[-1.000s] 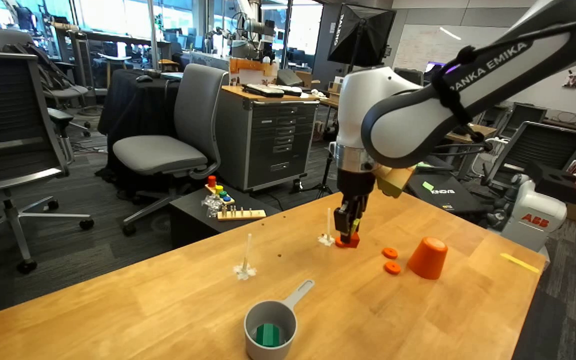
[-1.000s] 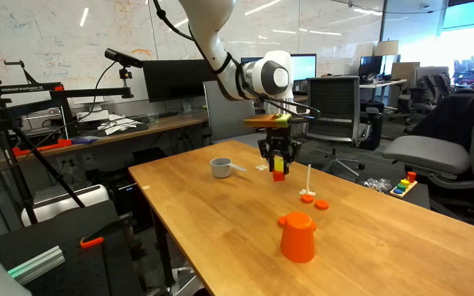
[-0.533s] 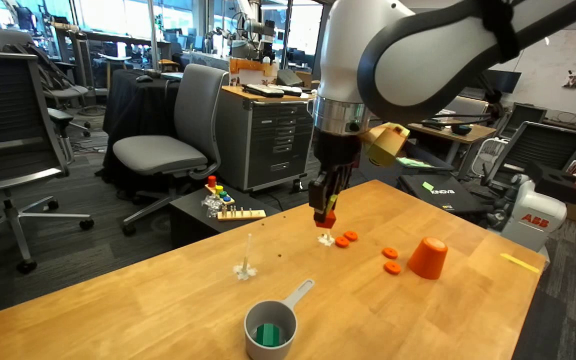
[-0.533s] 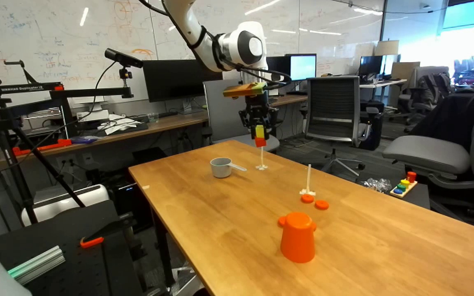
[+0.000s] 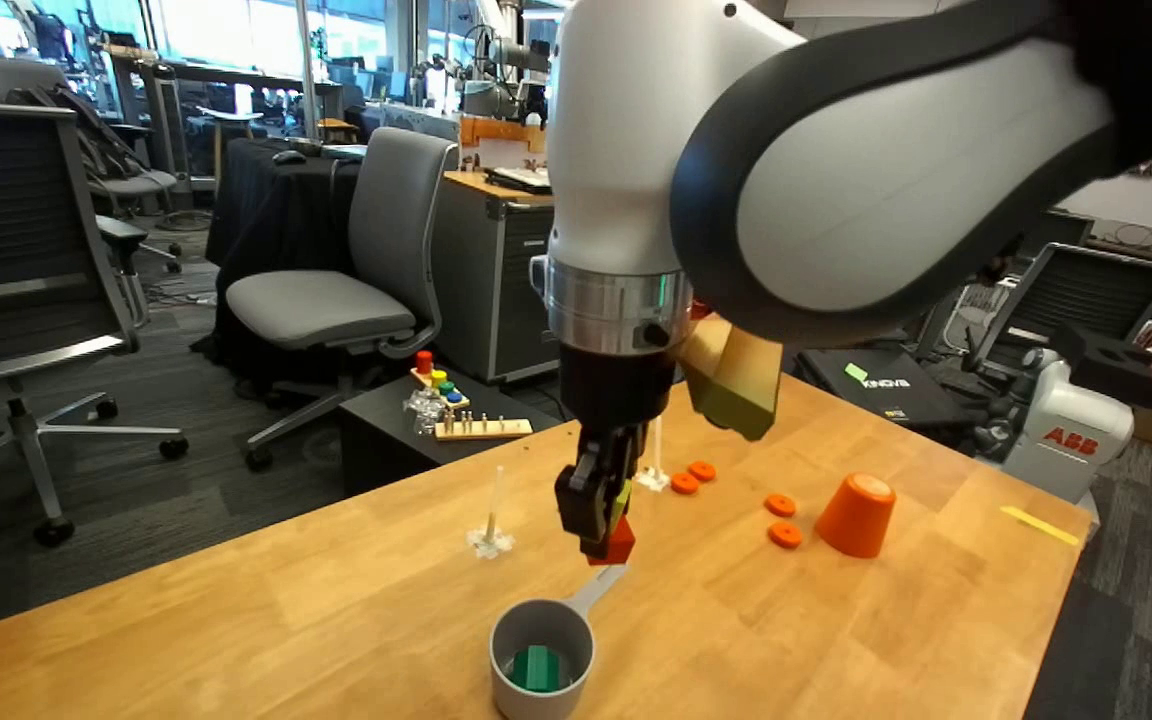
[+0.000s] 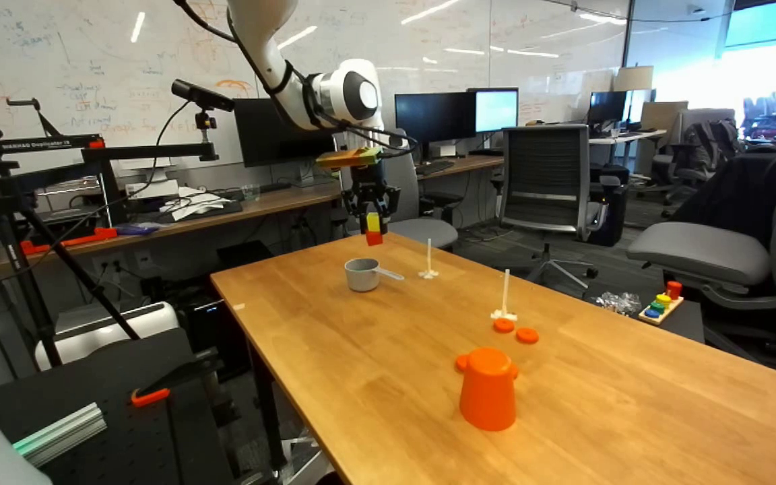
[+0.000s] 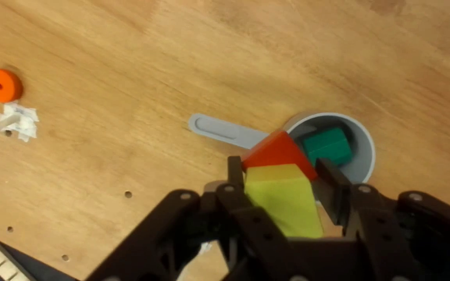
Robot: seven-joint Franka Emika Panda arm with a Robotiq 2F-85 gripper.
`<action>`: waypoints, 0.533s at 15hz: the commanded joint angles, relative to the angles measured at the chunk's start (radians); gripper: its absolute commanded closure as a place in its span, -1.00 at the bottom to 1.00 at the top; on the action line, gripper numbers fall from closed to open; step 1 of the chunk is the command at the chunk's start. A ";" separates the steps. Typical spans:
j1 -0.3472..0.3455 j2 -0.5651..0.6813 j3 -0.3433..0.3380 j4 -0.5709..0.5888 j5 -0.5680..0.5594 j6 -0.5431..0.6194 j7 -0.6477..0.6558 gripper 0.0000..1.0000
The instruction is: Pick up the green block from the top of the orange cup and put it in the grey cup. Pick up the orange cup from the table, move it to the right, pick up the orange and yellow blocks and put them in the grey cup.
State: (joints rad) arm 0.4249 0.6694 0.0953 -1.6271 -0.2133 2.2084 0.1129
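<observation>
Note the shift of the square-sided, solid-looking yellow block [image 7: 281,195], clamped between the jaws, and the square-sided red-orange block [image 7: 281,150] beneath it, from well apart to near the round, plastic-looking grey cup [image 6: 362,277], raised on its handle side. With the faceted green block [image 7: 328,146] already inside that cup, treat release as the likely last step; align over the opening first.

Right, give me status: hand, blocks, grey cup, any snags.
Hand clamped on yellow block, orange block beneath, both aloft. Grey cup upright, not yet reached by load. Possible snag: green block inside may crowd the drop.
</observation>
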 commanded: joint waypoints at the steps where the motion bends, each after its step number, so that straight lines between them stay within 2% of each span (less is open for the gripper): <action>1: 0.036 0.070 0.008 0.069 -0.038 -0.057 0.027 0.50; 8: 0.064 0.181 0.000 0.164 -0.066 -0.091 0.013 0.50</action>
State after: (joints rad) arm 0.4783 0.7972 0.0981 -1.5549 -0.2547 2.1764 0.1223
